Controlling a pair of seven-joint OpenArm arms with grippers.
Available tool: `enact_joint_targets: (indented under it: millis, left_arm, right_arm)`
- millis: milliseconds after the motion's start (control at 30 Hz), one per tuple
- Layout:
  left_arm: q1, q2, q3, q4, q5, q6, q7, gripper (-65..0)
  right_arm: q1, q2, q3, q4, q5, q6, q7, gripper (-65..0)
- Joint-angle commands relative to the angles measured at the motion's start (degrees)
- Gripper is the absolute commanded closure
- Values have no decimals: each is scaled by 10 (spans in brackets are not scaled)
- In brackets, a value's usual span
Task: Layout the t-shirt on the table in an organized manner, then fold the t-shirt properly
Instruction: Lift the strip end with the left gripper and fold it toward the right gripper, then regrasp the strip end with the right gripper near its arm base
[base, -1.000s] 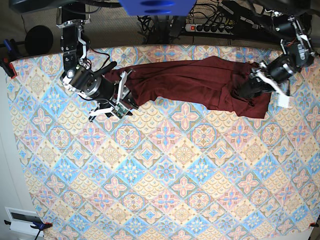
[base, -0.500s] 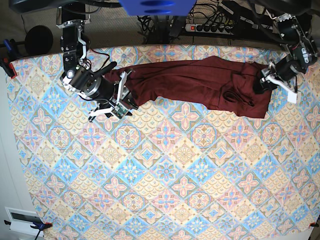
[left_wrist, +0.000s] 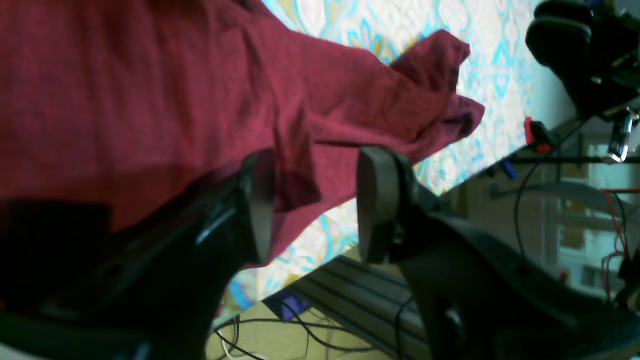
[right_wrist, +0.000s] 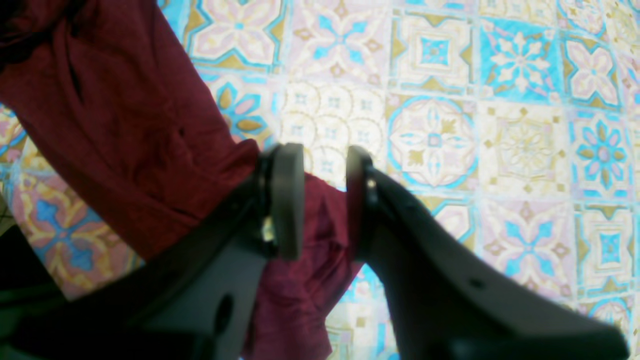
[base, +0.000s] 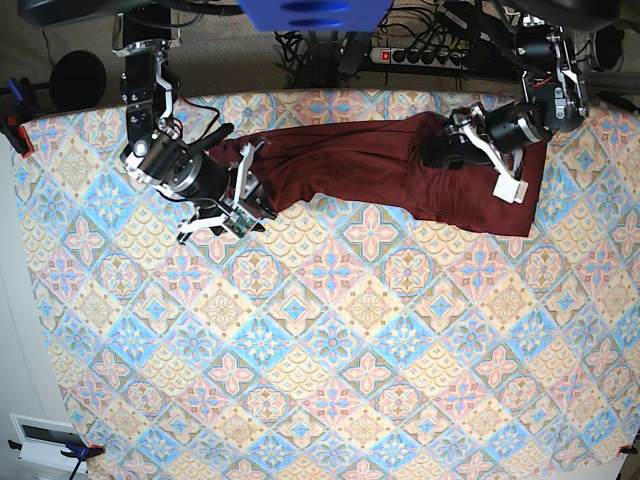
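The dark maroon t-shirt (base: 350, 165) lies stretched in a long, rumpled band along the far side of the table (base: 330, 350). My right gripper (base: 250, 195) sits at its left end. In the right wrist view the right gripper (right_wrist: 324, 200) is open, its pads apart, with an edge of the t-shirt (right_wrist: 125, 125) lying in the gap over the table (right_wrist: 450, 125). My left gripper (base: 437, 152) hovers over the bunched right part. In the left wrist view the left gripper (left_wrist: 315, 205) is partly open above the t-shirt (left_wrist: 150, 90), a small fold showing between its fingers.
A power strip (base: 420, 55) and cables lie behind the table's far edge. A red clamp (base: 18, 135) grips the far left corner. A white box (base: 45, 440) sits off the near left corner. The patterned cloth spreads wide toward the front.
My left arm has swung from the shirt's far right end leftward to above its bunched part, staying open. The right arm and the shirt's left end have not moved.
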Motion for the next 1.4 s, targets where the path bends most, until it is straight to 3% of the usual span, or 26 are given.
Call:
enact_joint_targets:
  millis: [0,200,333,633,1000,1133,1367]
  left_arm:
    - [-2,-9,-10,9,-10,-1,-9,-262]
    - [-14,-9,-97,9,-10,-1,-9,-262]
    - [-17,-10,-152,9,-9,-1,-9,-262]
    - [-42,-23,-172,-57,-6,-2,-9,-262]
    - [-52,-23,-172,-87,-6,-2,-9,-262]
    - [-52,-23,-171,-87,-6,-2,-9,-262]
    - [-53,-23,-171,-87,-6,-2,-9,-262]
  right_arm:
    - [6,2,-2,13,7,-1,11,-140]
    - [-25,2,3,12,6,-1,-26,-142]
    - [-48,2,53,9,8,-1,-52,-148]
    - [-49,-2,138,-43,11,-1,-137,-270]
    - [-22,1,195,-185,242,-1,-156,-271]
    - [-4,1,195,-191,276,-1,-157,-271]
    - [0,-9,194,-206,278,-1,-182,-271]
